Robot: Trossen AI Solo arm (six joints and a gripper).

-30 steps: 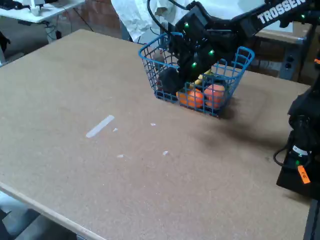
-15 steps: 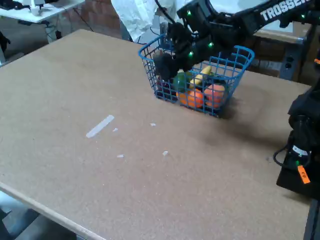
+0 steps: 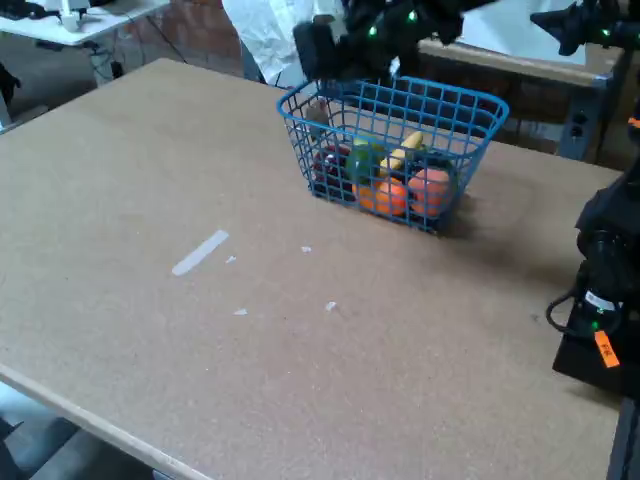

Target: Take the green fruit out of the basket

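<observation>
While end effector [image 3: 318, 48] hangs above basket [image 3: 470, 150] rim, green fruit [image 3: 360, 163] inside

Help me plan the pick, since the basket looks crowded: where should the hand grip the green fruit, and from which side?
Probably from straight above. The green fruit lies low inside the blue basket, with wire walls all round and an orange fruit and a banana close beside it. Close on its round upper half, across the widest part.

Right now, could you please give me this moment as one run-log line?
end effector: above basket rim, grasp unclear | green fruit: in basket | step: not done
</observation>
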